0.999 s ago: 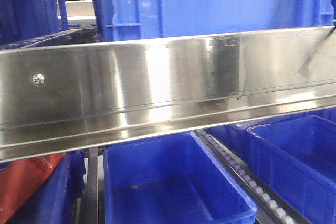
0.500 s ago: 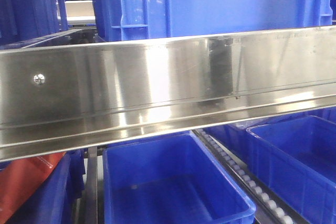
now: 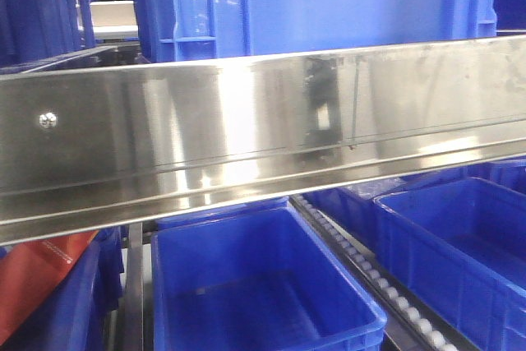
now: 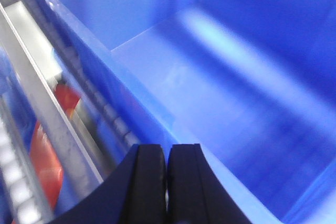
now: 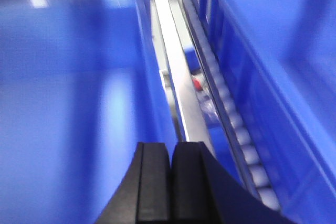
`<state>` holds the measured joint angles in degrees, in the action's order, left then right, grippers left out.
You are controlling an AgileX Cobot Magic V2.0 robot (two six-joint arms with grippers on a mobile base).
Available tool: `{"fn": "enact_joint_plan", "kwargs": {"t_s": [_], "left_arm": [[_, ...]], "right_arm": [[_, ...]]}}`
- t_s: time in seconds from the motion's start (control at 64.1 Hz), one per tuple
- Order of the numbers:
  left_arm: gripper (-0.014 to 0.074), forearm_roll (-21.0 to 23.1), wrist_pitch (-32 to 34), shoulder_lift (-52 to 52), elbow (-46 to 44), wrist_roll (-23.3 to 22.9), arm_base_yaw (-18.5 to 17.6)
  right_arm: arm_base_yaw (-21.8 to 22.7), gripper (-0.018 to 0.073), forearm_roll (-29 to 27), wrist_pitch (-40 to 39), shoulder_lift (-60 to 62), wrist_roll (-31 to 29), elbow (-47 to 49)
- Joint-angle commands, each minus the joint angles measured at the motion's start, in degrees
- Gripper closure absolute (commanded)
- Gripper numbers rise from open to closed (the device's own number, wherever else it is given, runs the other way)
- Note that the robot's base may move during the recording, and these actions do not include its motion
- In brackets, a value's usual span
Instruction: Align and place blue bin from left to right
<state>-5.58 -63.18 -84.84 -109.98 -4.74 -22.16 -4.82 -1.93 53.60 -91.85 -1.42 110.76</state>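
Spanning the front view from left to right, a stainless steel rail crosses the middle of the frame, with a screw head near its left end. Above and behind the rail stands a large blue bin on the upper level, its ribbed wall facing the camera. Below the rail, an open blue bin sits at near centre, a second open bin lies to its right, and a roller track runs between the two. A red item shows at the lower left, partly hidden by the rail. In the left wrist view, the left gripper has its black pads pressed together with nothing between them, poised over the near rim of a blue bin, whose interior is bare. In the right wrist view, the right gripper is likewise clenched on nothing, positioned above a bin wall on its left, with a metal rail and rollers to its right. Both wrist views are blurred.
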Motion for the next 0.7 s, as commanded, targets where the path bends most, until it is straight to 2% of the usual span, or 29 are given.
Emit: {"fn": "enact_joint_plan", "kwargs": {"t_s": [0.0,0.219,0.453,0.578,0.687], "left_arm": [[0.0583,0.18,6.16,5.19,3.84,0.55,0.27],[0.0583,-0.54,17.20,16.24,20.32,0.65,0.27],[0.0583,-0.81,29.60,33.17,38.63,0.93,0.27],[0.0583,-0.81,32.88,41.55,45.01,1.77,0.27],[0.0583,-0.97,32.89,48.89,48.17,1.77,0.27]], "right_arm": [[0.33,0.0638,0.10,-8.28,5.22,-1.23,-5.83],[0.33,0.0638,0.10,-20.74,17.58,-2.77,-24.39],[-1.53,0.0638,0.10,-27.90,35.11,-3.62,-40.67],[-2.91,0.0638,0.10,-29.44,43.37,-3.62,-46.90],[-3.36,0.0638,0.10,-29.60,49.59,-3.62,-50.77]]}}
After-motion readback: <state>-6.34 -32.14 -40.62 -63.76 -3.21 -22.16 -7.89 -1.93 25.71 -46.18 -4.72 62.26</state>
